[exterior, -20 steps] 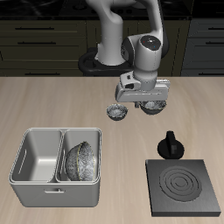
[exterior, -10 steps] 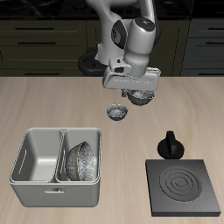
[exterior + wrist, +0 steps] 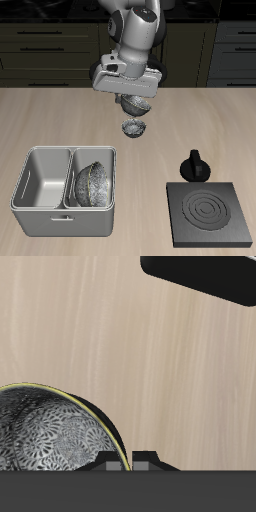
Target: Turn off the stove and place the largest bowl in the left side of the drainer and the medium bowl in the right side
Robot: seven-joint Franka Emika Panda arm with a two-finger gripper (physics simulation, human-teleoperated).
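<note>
Currently the gripper (image 3: 133, 100) carries the medium bowl (image 3: 134, 103) clamped at its rim, clear of the desk (image 3: 40, 115); the drainer (image 3: 64, 189) lies toward the desk's front edge; its empty compartment beside the largest bowl (image 3: 92, 183) is the target; the stove (image 3: 210, 215) coils look dark.

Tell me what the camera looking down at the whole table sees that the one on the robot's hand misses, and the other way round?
Only the exterior view shows the whole light grey two-compartment drainer with a crinkled silver bowl in one compartment, the black stove plate with dark rings, its knob and a tiny silver bowl. Only the wrist view shows the carried bowl's dark mottled inside close up. Both show that medium bowl and the wooden table.
</note>
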